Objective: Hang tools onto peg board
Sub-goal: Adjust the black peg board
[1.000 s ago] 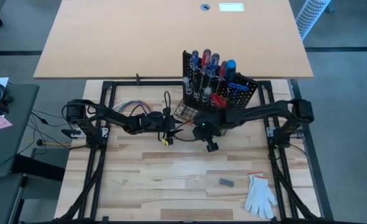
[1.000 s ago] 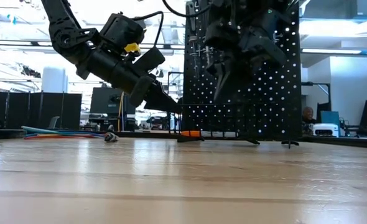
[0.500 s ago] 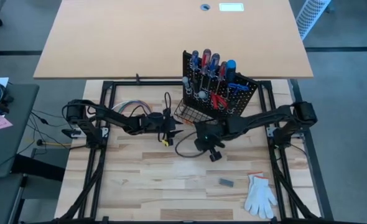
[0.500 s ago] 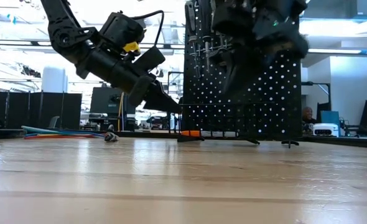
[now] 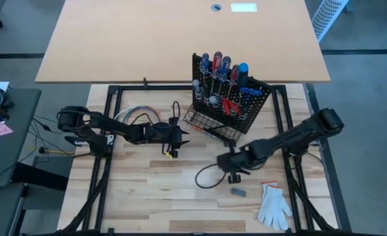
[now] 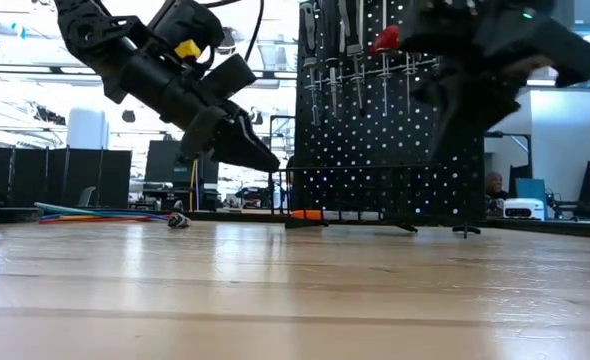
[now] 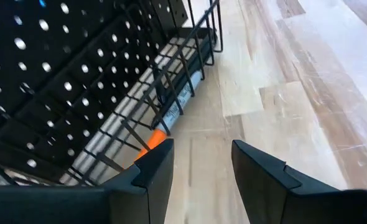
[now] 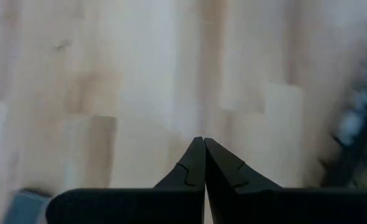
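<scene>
The black peg board (image 5: 246,98) stands upright at the table's far side. Screwdrivers with red, blue and black handles (image 5: 220,69) hang in its silver rings, and a red-handled tool (image 5: 228,105) hangs lower down. A wire basket (image 5: 203,120) sits at its base, with an orange-tipped thing (image 7: 156,139) lying at the basket. My left gripper (image 5: 180,134) is open and empty, slanting down just left of the basket (image 6: 267,160). My right gripper (image 5: 222,160) is shut and empty above bare table, in front of the board.
A pair of white gloves with orange cuffs and a small grey block (image 5: 238,192) lie near the front right. A loop of coloured wires (image 5: 138,115) lies at the far left. A black cable loop (image 5: 206,177) hangs from my right arm.
My right gripper has swung away from the peg board toward the table's near edge and right, rolling as it went, and has stayed shut and empty. My left gripper has risen a little and drawn back slightly from the basket, still open.
</scene>
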`<state>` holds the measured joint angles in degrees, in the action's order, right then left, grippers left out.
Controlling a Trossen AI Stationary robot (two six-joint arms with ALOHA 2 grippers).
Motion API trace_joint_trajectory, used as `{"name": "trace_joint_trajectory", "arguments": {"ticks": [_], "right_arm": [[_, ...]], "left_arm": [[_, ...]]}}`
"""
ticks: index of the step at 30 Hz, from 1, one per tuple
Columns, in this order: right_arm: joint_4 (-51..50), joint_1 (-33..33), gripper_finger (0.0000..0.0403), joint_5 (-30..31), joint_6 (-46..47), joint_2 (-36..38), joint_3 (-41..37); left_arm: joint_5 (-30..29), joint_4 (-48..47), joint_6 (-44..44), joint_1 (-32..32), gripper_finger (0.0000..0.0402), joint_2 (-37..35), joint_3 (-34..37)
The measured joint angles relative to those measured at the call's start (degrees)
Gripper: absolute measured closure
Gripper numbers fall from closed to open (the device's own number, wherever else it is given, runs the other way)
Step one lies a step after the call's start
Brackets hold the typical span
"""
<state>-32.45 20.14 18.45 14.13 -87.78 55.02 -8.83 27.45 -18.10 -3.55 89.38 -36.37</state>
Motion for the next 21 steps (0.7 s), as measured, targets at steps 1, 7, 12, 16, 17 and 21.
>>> {"name": "trace_joint_trajectory", "arguments": {"ticks": [1, 7, 12, 16, 17, 21], "right_arm": [[-0.13, 0.80, 0.0392, 3.10, 2.84, 1.42, -1.20], [3.05, 2.74, 0.0334, 11.67, 9.77, 7.90, -3.97], [10.43, -0.80, 0.0244, 14.95, 8.05, 9.23, -6.09], [11.38, -5.60, 0.0179, 14.45, 8.73, 7.24, -8.23], [11.40, -6.60, 0.0169, 14.45, 8.79, 6.32, -8.55], [11.54, -9.33, 0.0163, 14.10, 7.97, 2.99, -8.77]], "left_arm": [[-0.02, 0.55, -0.88, 0.00, 0.0247, 0.01, -0.01], [-0.01, -1.20, -9.82, -0.85, 0.0241, 0.76, -3.49], [-0.01, -5.10, -14.50, -3.59, 0.0208, 0.74, -8.57], [-0.06, -7.88, -16.15, -6.42, 0.0192, 2.76, -10.72], [-0.08, -8.54, -16.33, -6.96, 0.0192, 3.32, -10.63], [-0.12, -9.21, -21.15, -8.19, 0.0200, 5.77, -10.61]]}}
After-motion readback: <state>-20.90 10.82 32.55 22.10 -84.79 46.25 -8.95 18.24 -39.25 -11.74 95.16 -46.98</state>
